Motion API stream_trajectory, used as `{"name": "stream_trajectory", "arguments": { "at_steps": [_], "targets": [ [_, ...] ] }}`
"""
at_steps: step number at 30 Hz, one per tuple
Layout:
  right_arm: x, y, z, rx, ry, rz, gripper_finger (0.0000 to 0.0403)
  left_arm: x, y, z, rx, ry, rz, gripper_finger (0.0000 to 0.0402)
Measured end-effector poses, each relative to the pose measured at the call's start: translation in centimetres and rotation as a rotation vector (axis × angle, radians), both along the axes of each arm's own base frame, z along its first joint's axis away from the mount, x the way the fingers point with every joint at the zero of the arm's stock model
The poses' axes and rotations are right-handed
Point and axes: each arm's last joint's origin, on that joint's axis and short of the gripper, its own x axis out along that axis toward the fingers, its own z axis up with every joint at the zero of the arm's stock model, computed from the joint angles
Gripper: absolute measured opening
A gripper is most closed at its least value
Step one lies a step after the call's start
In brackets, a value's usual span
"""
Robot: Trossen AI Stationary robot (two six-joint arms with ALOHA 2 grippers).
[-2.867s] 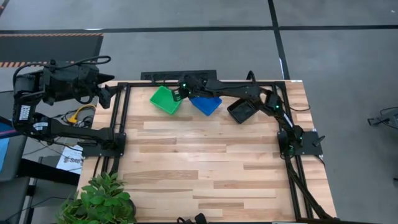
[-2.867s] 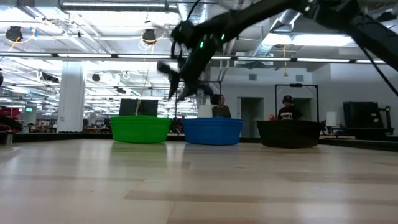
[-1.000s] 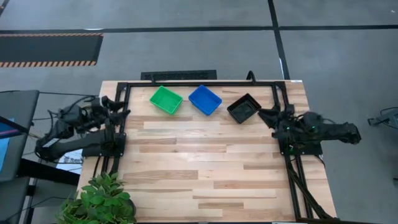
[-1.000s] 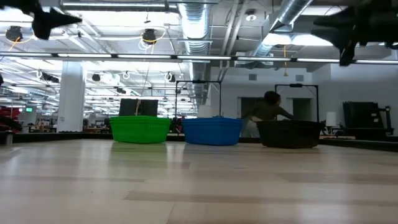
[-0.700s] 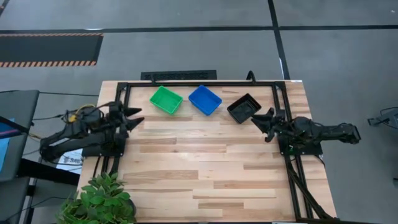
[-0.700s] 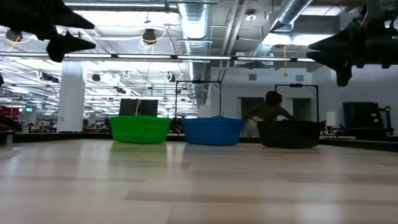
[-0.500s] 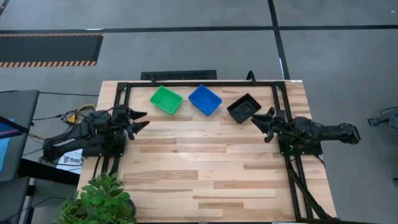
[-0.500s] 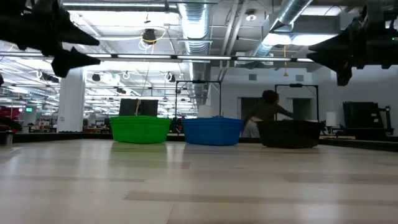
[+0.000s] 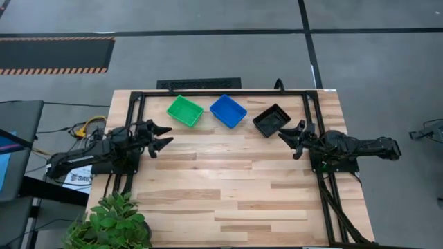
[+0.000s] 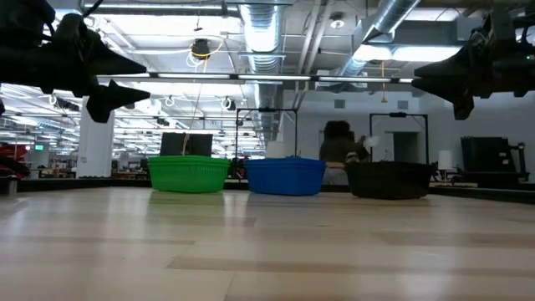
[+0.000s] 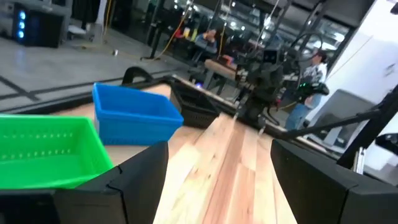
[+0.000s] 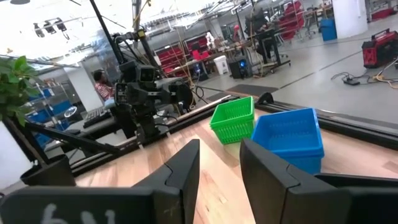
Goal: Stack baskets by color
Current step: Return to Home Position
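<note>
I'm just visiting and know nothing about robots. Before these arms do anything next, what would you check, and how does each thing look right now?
1. Colours sorted: the green baskets, blue baskets and black baskets stand apart in a row along the far edge of the table. Ok.
2. Three baskets in each stack: cannot tell, since the nested walls hide the count.
3. Left pincer open and empty. Ok.
4. Right pincer open and empty. Ok.
5. Both pincers clear of the baskets; the right one is near the black baskets but not touching. Ok.
6. Person behind the table, out of the arms' reach. Ok.
</note>
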Motion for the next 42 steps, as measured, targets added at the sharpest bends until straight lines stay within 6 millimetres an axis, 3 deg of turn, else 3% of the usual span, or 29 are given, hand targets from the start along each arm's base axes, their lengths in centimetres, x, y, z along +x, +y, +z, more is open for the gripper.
{"name": "stream_trajectory", "arguments": {
  "at_steps": [17,42],
  "targets": [
    [0.07,0.00,-0.25,-0.154,0.081,-0.011,0.0137,0.09,-0.05,-0.11,-0.027,-0.026,-0.004,0.0274],
    [0.08,0.00,-0.30,-0.155,0.084,-0.011,0.0137,0.08,-0.05,-0.12,-0.003,-0.019,-0.003,0.0274]
  ]
}}
